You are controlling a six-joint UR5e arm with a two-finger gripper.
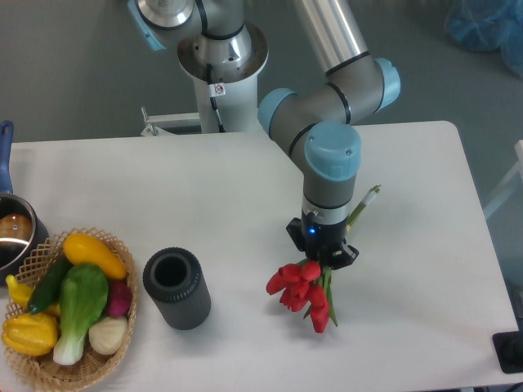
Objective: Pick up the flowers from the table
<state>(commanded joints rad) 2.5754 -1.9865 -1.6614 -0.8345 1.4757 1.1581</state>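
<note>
Camera view: fixed overhead angle on a large white smooth rectangular tabletop with rounded corners [204, 196], the grey-and-blue UR5e arm [331, 106] reaching in from the far edge.

Flowers: a small bunch of red tulips with closed buds, green leaves and long pale green stems [304, 292] is under the gripper right of centre toward the near edge, buds pointing near-left, stems running away to the far right where their pale tips [368, 198] show past the wrist.

Gripper: the black two-finger gripper [324, 255] points straight down over the bunch, just behind the buds where leaves meet stems. The wrist hides the fingers, so I cannot tell whether they stand wide, narrow or closed on the stems, nor whether the bunch is touching the table or off it.

Step in hand: by my reading, the grasp or the lift that follows it; this view does not settle which.

Doing it well: the fingers should straddle the tied stems across their length, not along it, and close on the stems and not the soft buds. The grip looks near the heavier bud end, which should limit drooping; a slow, vertical lift would keep the long stems from swinging.

Risk: a squeeze too close to the blooms may crush them; a loose hold may let stems slide out.

Bystanders: a dark grey ribbed cylindrical cup [176, 288] stands well apart to the left; a wicker basket [121, 255] of colourful vegetables and a metal pot [16, 233] sit at the left edge.
</note>
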